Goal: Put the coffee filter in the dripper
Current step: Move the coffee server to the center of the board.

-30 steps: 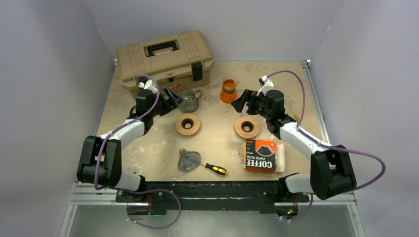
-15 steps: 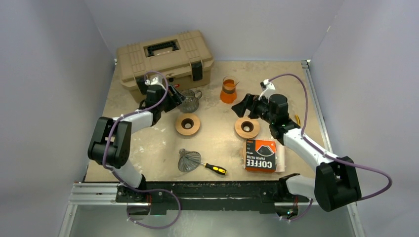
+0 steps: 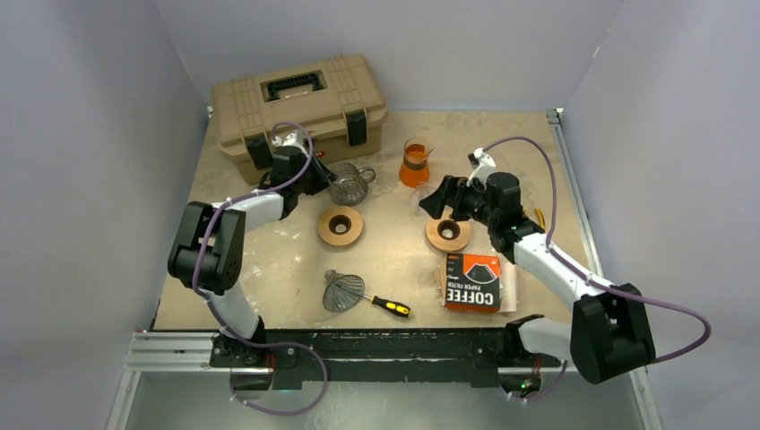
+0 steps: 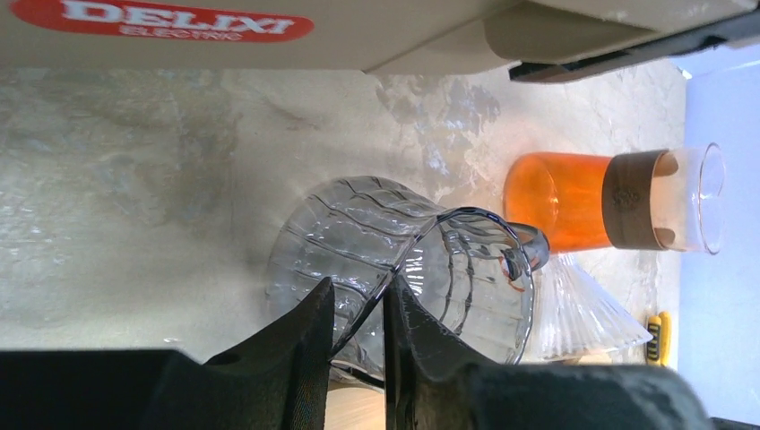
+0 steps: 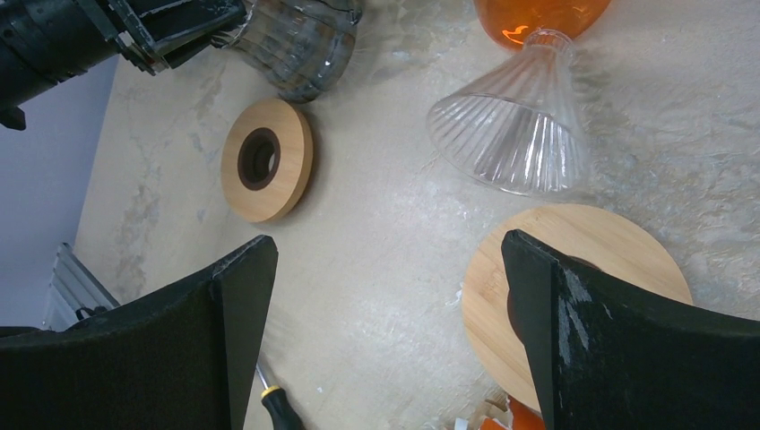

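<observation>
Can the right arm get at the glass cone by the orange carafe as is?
Probably yes. The cone lies on its side just ahead of the wide-open right jaws, with bare table between. The carafe crowds its narrow end.

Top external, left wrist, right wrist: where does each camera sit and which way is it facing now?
Top external: above and behind the bases, looking down on the table; both arms show, left hand, right hand.
Left wrist: low, facing the toolbox; own fingers pinch the ribbed glass pitcher.
Right wrist: looks down at the wooden ring; own fingers spread wide.
Shared: both wrist views show that pitcher and the orange carafe.
</observation>
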Robot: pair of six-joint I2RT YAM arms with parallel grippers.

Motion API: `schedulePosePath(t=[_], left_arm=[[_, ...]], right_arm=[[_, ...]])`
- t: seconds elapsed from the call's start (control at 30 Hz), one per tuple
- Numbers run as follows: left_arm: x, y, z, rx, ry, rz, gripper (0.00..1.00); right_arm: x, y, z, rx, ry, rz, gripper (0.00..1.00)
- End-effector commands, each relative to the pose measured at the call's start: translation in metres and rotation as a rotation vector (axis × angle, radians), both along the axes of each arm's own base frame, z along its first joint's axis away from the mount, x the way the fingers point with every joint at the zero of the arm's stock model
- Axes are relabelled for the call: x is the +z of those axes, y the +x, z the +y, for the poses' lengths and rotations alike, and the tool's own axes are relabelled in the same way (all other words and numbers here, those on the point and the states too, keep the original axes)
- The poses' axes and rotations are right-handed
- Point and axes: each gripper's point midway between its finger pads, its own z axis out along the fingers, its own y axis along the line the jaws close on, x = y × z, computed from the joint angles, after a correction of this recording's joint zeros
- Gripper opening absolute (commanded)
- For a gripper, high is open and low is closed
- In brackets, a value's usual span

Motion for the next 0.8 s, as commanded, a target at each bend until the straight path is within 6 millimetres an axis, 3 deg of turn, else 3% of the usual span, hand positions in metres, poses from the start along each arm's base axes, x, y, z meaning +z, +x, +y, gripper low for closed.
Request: schedulePosePath(t=[0.0,0.37,0.77], left_arm=[[0.014,-0.001,-0.025,-0.096,0.006,-0.027,0.12],[0.027,-0.032,-0.069,-0.198,0.023,-0.041,0.04],[0.015,-0.055,-0.085,-0.185,0.022,0.011,0.0]], right_arm=[[0.022,0.007,0.001,0.011,-0.014,-0.056,0.99],[0.028,0.011,-0.001,0.003,-0.035,-0.069,0.99],[0.024,0.013,-0.001,0.005,-0.044,-0.065,0.99]])
